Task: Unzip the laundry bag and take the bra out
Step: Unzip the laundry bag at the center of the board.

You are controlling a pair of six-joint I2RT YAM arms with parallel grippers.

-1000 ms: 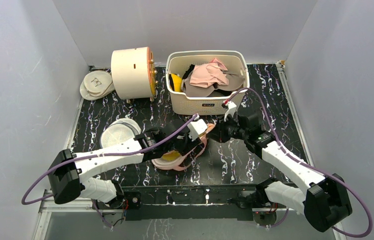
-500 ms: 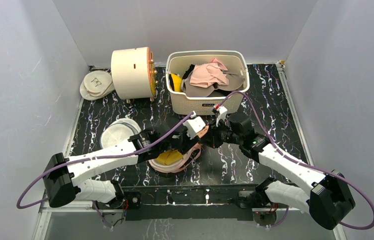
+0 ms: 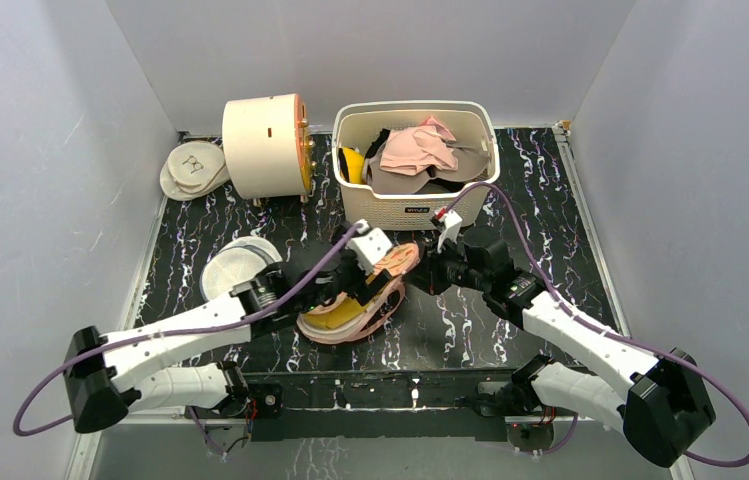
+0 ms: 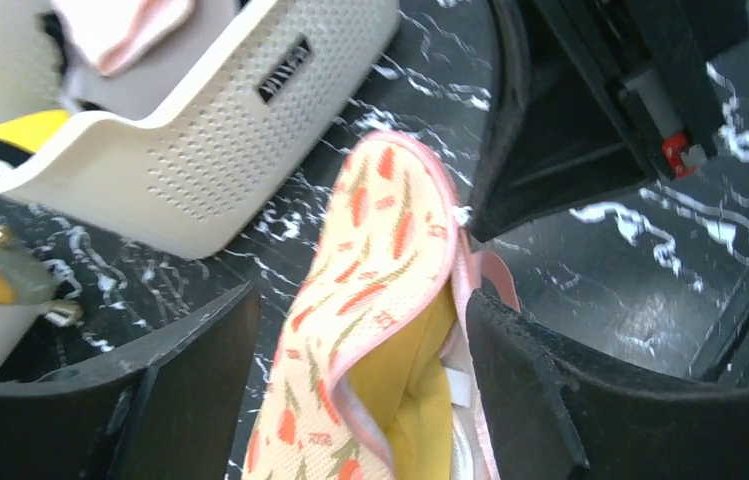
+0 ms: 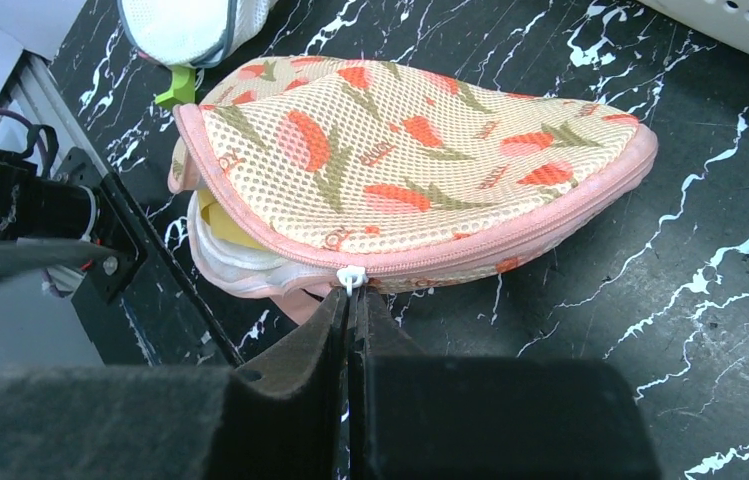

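The laundry bag (image 5: 400, 170) lies on the black marbled table, cream with orange-and-green flowers and pink trim. Its zipper is partly undone, and its left end gapes. The yellow bra (image 4: 405, 385) shows inside that opening, over white mesh (image 5: 235, 258). My right gripper (image 5: 353, 300) is shut on the white zipper pull (image 5: 350, 277) at the bag's near edge. My left gripper (image 4: 362, 295) is open and straddles the bag's open end; both fingers stand clear of the pink trim. From above, the bag (image 3: 390, 262) lies between both grippers.
A white perforated basket (image 3: 412, 205) full of clothes stands just behind the bag. A cream round drum (image 3: 265, 145) is at the back left. White mesh discs lie to the left (image 3: 235, 268) and in the far left corner (image 3: 193, 168).
My left gripper's jaws have spread wider around the bag's open end, and that arm has lifted higher. The right gripper stays shut on the zipper pull and has shifted slightly left.
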